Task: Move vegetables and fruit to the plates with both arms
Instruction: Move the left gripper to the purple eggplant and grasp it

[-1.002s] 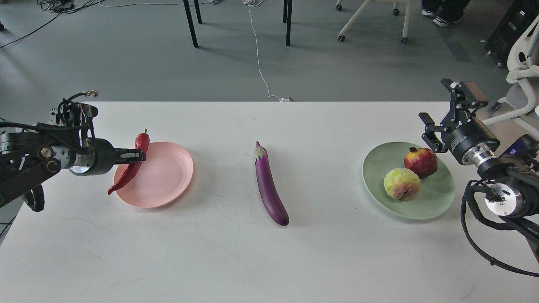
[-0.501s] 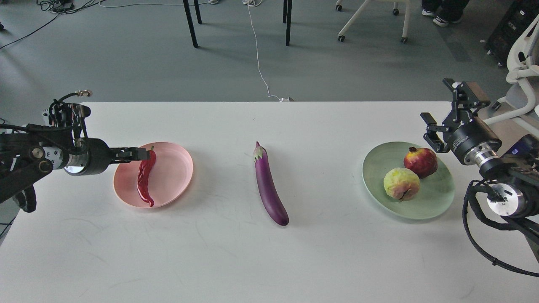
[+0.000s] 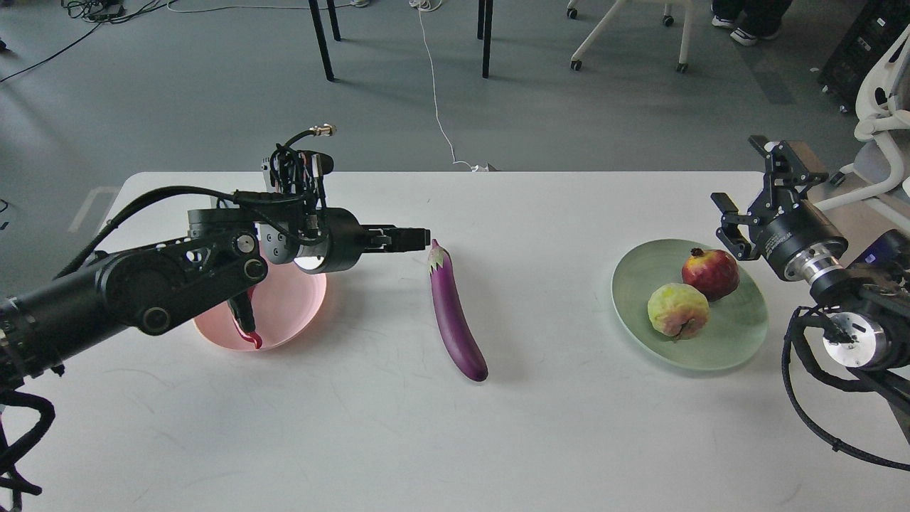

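The purple eggplant lies on the white table between the plates, stem end away from me. My left gripper slants downward, its tips right at the eggplant's stem end; its fingers overlap side-on. The pale pink plate is partly hidden under my left arm. Only the tip of the red chili shows on it. The mint green plate holds the pomegranate and the yellow-green fruit. My right gripper is open and empty, above and behind the green plate's far right rim.
The white table has its far edge just behind the plates. Beyond it on the grey floor are table legs, a white cable and chairs at the right.
The chili was let go and now lies on the pink plate. My left arm has swung far to the right, from the pink plate to the eggplant's stem end. The right arm has barely moved.
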You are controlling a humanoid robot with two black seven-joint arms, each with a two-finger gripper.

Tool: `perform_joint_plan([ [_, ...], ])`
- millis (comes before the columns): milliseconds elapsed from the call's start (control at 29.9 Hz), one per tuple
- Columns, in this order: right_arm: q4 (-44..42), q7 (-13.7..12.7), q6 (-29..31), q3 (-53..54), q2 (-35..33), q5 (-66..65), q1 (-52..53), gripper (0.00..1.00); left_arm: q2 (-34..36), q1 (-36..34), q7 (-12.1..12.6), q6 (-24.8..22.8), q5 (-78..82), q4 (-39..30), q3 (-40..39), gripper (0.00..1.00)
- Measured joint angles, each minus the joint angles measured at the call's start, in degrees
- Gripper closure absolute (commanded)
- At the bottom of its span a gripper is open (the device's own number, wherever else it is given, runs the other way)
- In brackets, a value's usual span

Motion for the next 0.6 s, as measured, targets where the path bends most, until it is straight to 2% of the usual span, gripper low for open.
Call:
perform_joint_plan([
  [167, 0.2, 0.0, 0.0, 0.0, -0.4, 0.0, -0.4, 0.01, -5.7, 0.7, 2.6, 0.2, 0.3, 3.6, 0.5, 0.02],
  [334, 0.2, 0.0, 0.0, 0.1, -0.4, 0.0, -0.5, 0.01, -6.7, 0.4, 2.7, 0.2, 1.1, 6.4, 4.5, 0.02],
  [601, 0.1, 0.0, 0.0, 0.1, -0.4, 0.0, -0.5, 0.01, -9.2, 0.9, 2.7, 0.4, 1.2, 8.6, 6.2, 0.03],
])
